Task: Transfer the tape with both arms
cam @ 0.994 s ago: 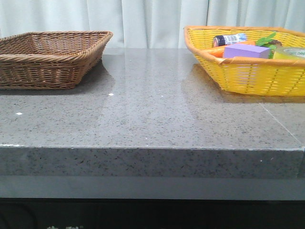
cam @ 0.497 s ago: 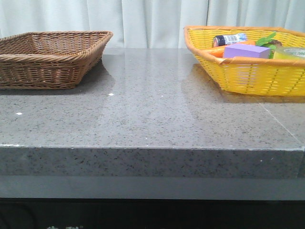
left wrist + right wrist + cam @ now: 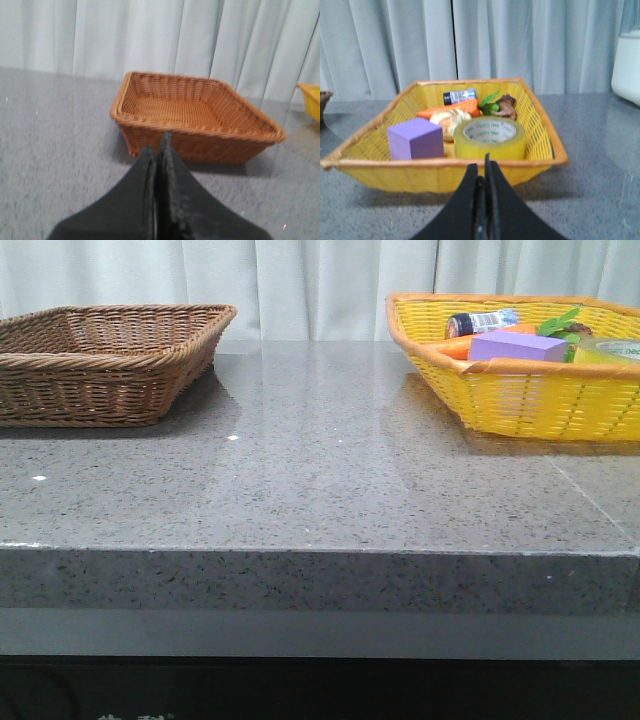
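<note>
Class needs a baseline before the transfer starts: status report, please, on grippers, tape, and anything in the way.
Left gripper shut, empty, facing brown basket. Right gripper shut, empty. Tape lying flat in yellow basket, purple block beside it. Basket's near wall between right gripper and tape.

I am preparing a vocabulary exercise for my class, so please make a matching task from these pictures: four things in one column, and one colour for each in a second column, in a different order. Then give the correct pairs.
Column 1
1. tape
2. block
3. basket holding the tape
4. other basket

Column 2
A. brown
B. purple
C. translucent yellow with a white core printed in green
D. yellow with an orange rim

Pairs: 1-C, 2-B, 3-D, 4-A
</note>
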Robot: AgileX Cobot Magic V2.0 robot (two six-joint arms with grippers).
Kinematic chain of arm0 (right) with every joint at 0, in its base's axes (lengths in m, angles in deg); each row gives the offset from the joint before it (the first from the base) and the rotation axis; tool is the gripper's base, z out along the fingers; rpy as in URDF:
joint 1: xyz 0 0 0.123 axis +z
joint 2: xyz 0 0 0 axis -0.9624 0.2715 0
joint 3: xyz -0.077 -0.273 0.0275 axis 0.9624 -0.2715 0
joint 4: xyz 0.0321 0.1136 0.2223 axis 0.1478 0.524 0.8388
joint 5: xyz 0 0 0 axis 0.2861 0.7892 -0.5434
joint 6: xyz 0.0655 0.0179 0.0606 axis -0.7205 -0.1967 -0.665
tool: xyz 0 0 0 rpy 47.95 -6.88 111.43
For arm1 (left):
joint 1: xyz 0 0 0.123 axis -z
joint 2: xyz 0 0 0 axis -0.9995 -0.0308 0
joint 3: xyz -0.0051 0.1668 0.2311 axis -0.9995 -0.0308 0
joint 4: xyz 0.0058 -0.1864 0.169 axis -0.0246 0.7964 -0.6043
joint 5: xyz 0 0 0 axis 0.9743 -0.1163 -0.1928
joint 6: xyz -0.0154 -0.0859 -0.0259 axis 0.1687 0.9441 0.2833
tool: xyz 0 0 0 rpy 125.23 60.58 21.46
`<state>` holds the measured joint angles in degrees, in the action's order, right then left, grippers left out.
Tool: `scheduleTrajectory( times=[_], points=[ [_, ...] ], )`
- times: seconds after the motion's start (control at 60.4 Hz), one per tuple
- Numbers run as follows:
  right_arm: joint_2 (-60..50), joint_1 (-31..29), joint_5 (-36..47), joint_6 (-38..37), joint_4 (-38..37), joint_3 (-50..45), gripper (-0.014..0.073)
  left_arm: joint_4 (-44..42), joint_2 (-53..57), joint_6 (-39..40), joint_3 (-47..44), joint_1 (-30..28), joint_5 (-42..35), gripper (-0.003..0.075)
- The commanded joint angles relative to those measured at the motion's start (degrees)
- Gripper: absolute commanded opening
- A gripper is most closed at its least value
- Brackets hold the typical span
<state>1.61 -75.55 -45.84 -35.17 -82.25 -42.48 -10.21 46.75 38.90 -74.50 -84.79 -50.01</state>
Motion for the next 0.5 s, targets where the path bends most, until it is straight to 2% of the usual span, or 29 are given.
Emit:
scheduleTrajectory(
  times=[0.0, 0.215, 0.48],
  points=[
    [-1.28, -0.33, -0.36, 0.08, -0.64, 6.24, -0.0069, 0.08, 0.79, 0.42, 6.19, 0.35, -1.84, -0.002],
    [2.96, -0.33, -8.61, 0.08, -0.64, 19.29, -0.0069, 0.1, -1.77, 0.42, 20.88, 0.35, 10.48, -0.002],
    [13.74, -0.33, -19.63, 0.08, -0.64, 34.64, -0.0069, 0.1, -14.5, 0.42, 37.68, 0.35, 26.2, -0.002]
  ],
)
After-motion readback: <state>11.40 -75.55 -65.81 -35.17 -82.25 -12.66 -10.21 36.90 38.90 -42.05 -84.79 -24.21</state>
